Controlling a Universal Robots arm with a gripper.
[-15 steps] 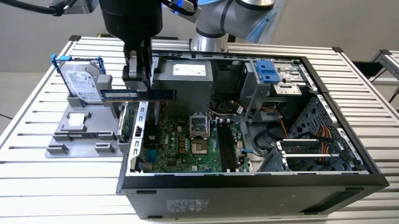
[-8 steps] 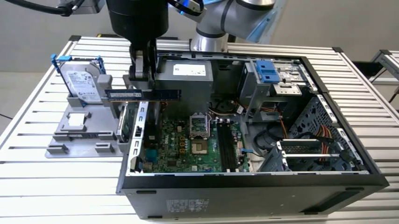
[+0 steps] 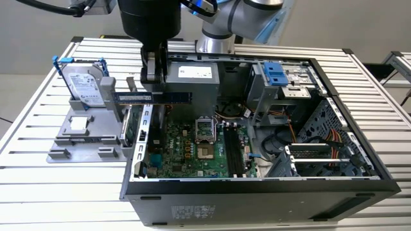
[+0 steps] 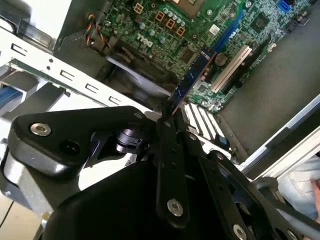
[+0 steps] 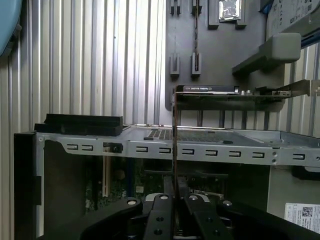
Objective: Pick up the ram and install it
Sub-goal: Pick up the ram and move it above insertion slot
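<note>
- Ram: hangs level and on edge above the left wall of the open case, well short of the board; gripped near mid-length, probably so neither end sags.
- At the exterior view's far left: hard drive upright in the grey holder, parked outside the case and clear of the arm's path.
- Just right of it: green expansion card on edge in the same holder, close against the case wall.
- Above that wall: gripper pointing straight down, fingers closed narrow on the ram. In both wrist views, shows the stick edge-on running out from between the black fingers, contact edge free for seating.
- Further right, inside the case: motherboard flat on the floor, with long black memory slots running near to far and unfilled. Looks set crosswise to the ram's present line, so installation is judged not yet done.
- Far right: drive cage with blue latch, orange cables below.
</note>
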